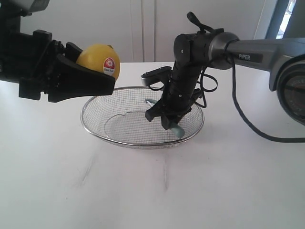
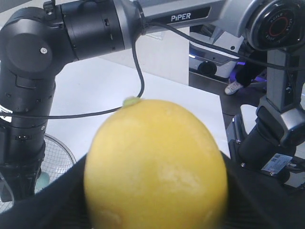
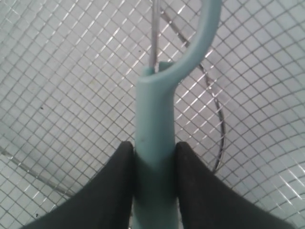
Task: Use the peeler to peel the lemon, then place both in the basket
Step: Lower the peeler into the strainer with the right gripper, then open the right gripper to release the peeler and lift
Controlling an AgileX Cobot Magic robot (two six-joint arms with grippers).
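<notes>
The yellow lemon point(image 1: 98, 59) with its red-and-white sticker is held in the air left of the basket, my left gripper point(image 1: 97, 71) shut on it. In the left wrist view the lemon point(image 2: 155, 164) fills the space between the black fingers. The silver wire-mesh basket point(image 1: 95, 103) sits mid-table. My right gripper point(image 1: 167, 117) reaches down inside the basket, shut on the pale teal peeler point(image 3: 155, 143). The peeler handle point(image 1: 177, 130) pokes out below the fingers, near the mesh. Its loop head points over the basket floor in the right wrist view.
The white table point(image 1: 71, 186) spreads around the basket. A black cable point(image 1: 248, 119) trails from the right arm across the table. A white wall stands behind.
</notes>
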